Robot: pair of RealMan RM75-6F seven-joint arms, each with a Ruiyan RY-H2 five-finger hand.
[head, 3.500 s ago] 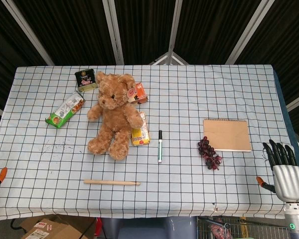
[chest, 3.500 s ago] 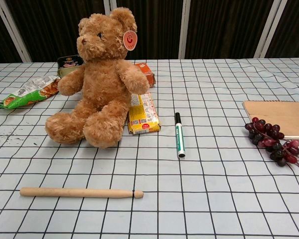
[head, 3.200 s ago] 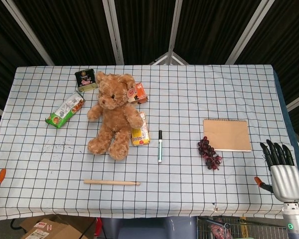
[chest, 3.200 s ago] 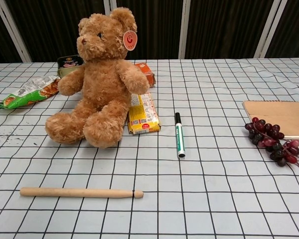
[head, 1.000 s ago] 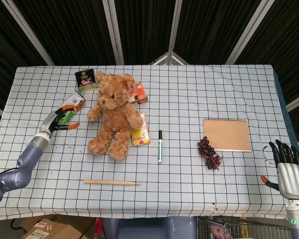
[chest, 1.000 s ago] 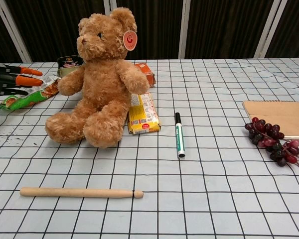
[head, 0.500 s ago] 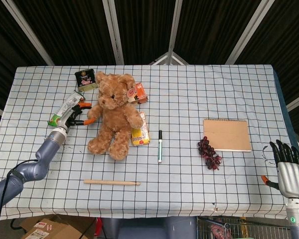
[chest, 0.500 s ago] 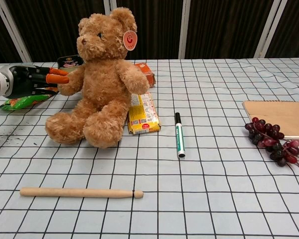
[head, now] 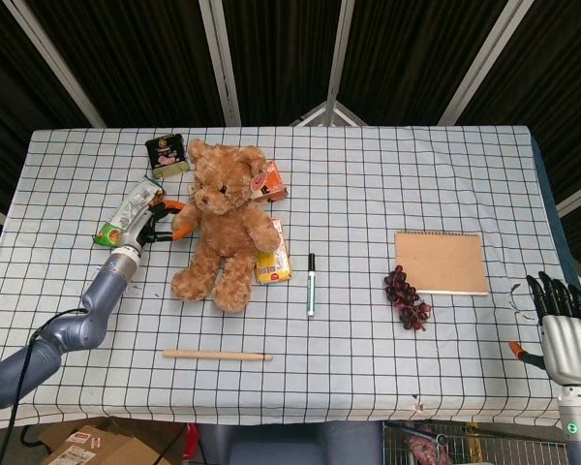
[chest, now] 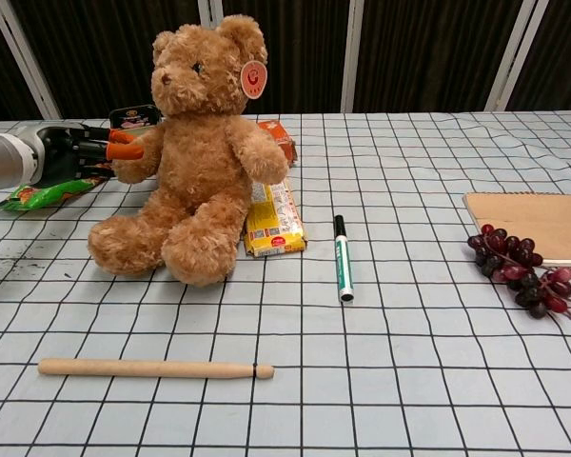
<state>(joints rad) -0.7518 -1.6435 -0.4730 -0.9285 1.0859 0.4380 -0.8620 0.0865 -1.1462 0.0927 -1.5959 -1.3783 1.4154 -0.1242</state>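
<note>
A brown teddy bear (head: 223, 225) (chest: 195, 143) sits at the table's back left. My left hand (head: 153, 221) (chest: 86, 152) reaches in from the left, above a green snack packet (head: 109, 232) (chest: 43, 193). Its orange-tipped fingers are partly closed around the bear's near arm. My right hand (head: 562, 334) hovers over the table's front right corner, fingers straight and apart, holding nothing; the chest view does not show it.
Behind the bear stand a dark tin (head: 167, 155) and an orange box (head: 271, 180); a yellow packet (head: 273, 260) lies beside it. A marker (head: 311, 284), grapes (head: 407, 298), a notebook (head: 442, 262) and a wooden stick (head: 217, 356) lie on the checked cloth.
My left arm came in from the left edge, crossed the snack packet and reached the bear's arm; the bear has shifted slightly right. The right hand sank a little.
</note>
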